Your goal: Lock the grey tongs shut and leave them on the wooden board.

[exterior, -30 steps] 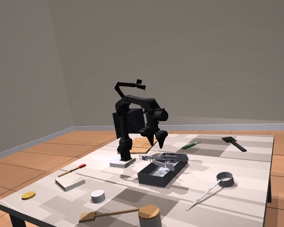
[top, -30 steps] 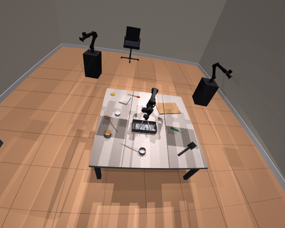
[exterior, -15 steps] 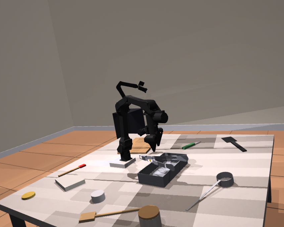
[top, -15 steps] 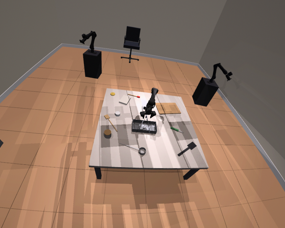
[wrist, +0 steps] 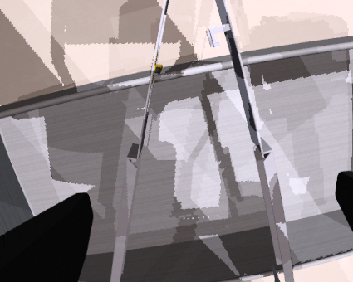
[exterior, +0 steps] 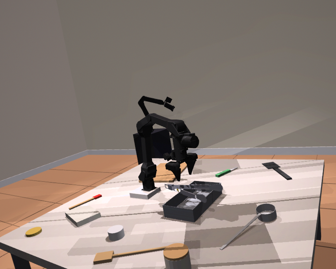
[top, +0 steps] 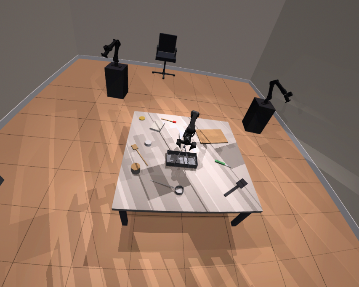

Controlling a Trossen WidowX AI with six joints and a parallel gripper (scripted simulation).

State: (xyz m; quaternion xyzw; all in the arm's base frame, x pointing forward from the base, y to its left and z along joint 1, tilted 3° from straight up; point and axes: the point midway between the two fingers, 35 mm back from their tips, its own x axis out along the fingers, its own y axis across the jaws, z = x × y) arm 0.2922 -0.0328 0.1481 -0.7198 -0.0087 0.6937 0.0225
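Observation:
The grey tongs (top: 186,157) (exterior: 201,197) (wrist: 242,83) lie open across the dark roasting tin (top: 179,165) (exterior: 178,213) (wrist: 1,174). Their hinge end sticks out past the rim on the arm's base side, and their scalloped tips reach the tin's other side. The wrist view shows both tong arms spread apart, with a small yellow mark on the left one. My gripper (top: 184,147) (exterior: 184,177) (wrist: 217,196) is open and empty, pointing down above the tongs, with both tong arms between its fingers in the wrist view. The wooden board (top: 213,136) (exterior: 159,170) lies flat beside the arm's base.
A green-handled tool (top: 219,162) (exterior: 223,173) and a black spatula (top: 242,183) lie right of the tin in the top view. A round strainer (top: 179,190) (exterior: 266,212) lies in front. A wooden spatula (top: 134,147), a lidded jar (top: 135,166) and a white cylinder (top: 147,143) stand or lie left.

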